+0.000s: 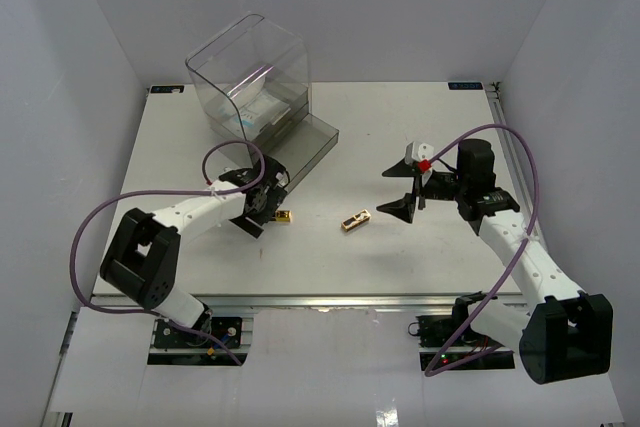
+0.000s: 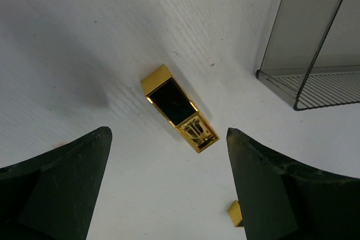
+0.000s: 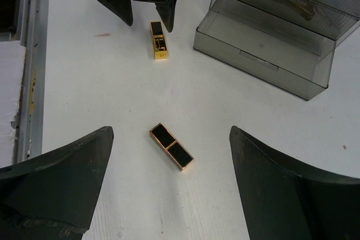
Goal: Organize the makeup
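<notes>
**Lot: makeup, part-sorted, on white counter.**

1. Left gripper: released, jaws wide, holding nothing. It sits low at 7 o'clock of the drawer box and faces item 2, likely lined up for a pick.
2. First gold-black case: lies flat on the counter just at 4 o'clock of the left gripper. In the left wrist view it lies ahead of the fingers, untouched.
3. Drawer box: clear acrylic, at 11 o'clock on the counter. The upper tiers hold pale flat packets; how many cannot be told. The bottom drawer is pulled out toward 5 o'clock and looks bare, probably left open to take the cases.
4. Second gold-black case: lies flat mid-counter at 3 o'clock of item 2, apart from both grippers.
5. Right gripper: released, jaws wide, empty. It hangs at 2 o'clock of item 4 and seems poised over it.
</notes>
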{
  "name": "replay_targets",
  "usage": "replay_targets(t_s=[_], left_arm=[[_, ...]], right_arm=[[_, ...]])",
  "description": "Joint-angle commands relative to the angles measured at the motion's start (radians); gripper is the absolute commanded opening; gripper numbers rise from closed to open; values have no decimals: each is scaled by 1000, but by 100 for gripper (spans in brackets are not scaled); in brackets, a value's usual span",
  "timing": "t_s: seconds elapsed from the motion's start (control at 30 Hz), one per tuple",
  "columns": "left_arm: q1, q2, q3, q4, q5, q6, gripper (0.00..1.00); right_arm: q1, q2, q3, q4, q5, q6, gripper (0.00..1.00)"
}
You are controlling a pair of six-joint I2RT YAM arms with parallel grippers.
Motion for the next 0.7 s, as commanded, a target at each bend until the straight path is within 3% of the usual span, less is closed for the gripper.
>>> replay_targets(t_s=[0.0,0.2,0.4,0.43,0.53,0.67], left_arm=[[-5,59,43,-2,-21,-104,92],[-5,124,66,1,-4,-107,84],[-5,122,69,4,-25,-88,66],[-5,118,67,2,-25,-85,60],[-5,94,38,3,-22,-81,24],[-6,32,-13,11,-12,-66,16]], right_arm=[[-7,-23,-3,48,-48,15,90],[-21,-24,-3,48,-61,20,90],[-34,-33,-3,50,-78,31,90],[-36,-33,-3,51,-80,34,90],[-38,-33,-2,54,-84,43,90],[-41,-31,-1,56,-94,52,90]])
